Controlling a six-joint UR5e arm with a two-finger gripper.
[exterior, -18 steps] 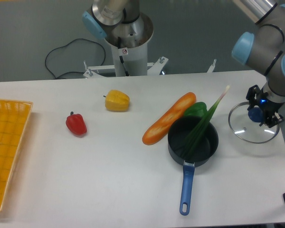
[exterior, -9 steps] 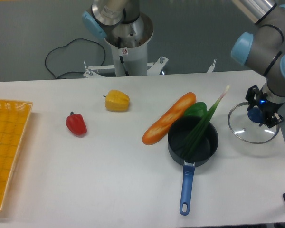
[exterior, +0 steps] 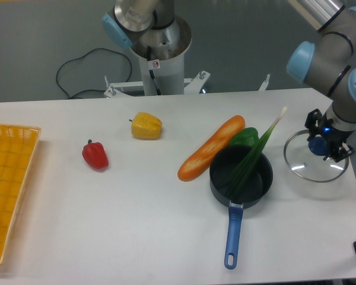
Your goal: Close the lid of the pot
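At the right edge of the frame the gripper [exterior: 321,144] is sitting over the lid [exterior: 316,159], its fingers [exterior: 312,126] clamped on the blue knob. The lid is held up above the surface [exterior: 136,208], well apart from the pot [exterior: 241,179] at lower centre. Glass with a thin metal rim looks stiff, slick and breakable, so the knob seems the only sound hold. A leek [exterior: 252,155] is sticking out over the pot's rim and may be blocking a flush seat.
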